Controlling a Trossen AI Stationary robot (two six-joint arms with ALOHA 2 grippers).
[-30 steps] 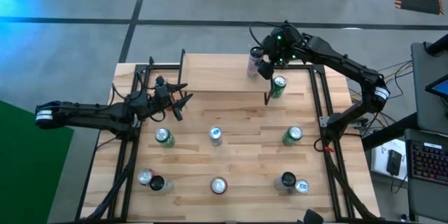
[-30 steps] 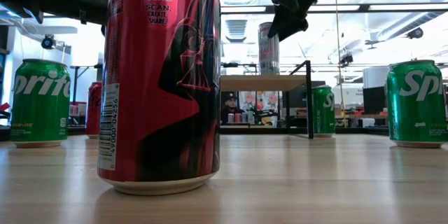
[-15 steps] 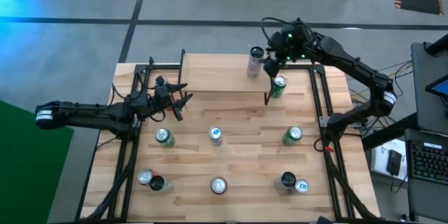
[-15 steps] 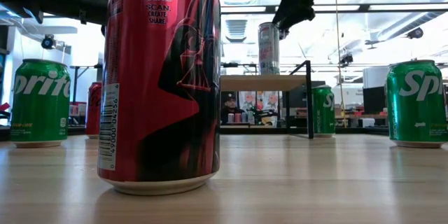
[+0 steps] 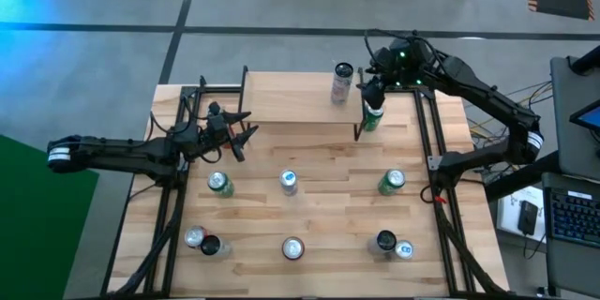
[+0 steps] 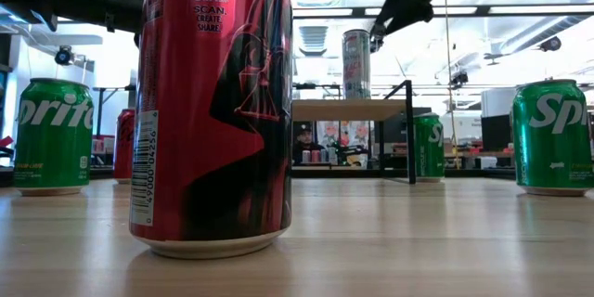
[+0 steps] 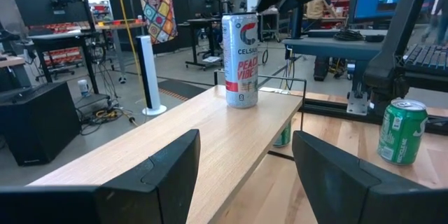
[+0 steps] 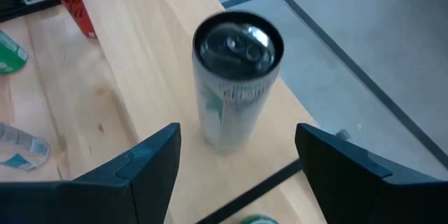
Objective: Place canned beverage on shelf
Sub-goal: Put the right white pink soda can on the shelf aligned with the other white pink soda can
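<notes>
High view, straight down on a wooden table (image 5: 309, 197). Tall slim silver can (image 5: 341, 82) upright on the far right end of the low light-wood shelf (image 5: 295, 100). Right gripper (image 5: 375, 82) just beside the can, raised, fingers spread wide, holding nothing. Left gripper (image 5: 239, 129) at the shelf's left end, fingers parted, empty. Green cans (image 5: 218, 184) and others scattered on the table nearer the camera.

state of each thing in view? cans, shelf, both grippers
tall white can: upright on the shelf, free
shelf: holds only that can
green can: upright on table beside shelf
right gripper: open, empty, above the shelf's end
left gripper: open, empty, by the shelf's other end
</notes>
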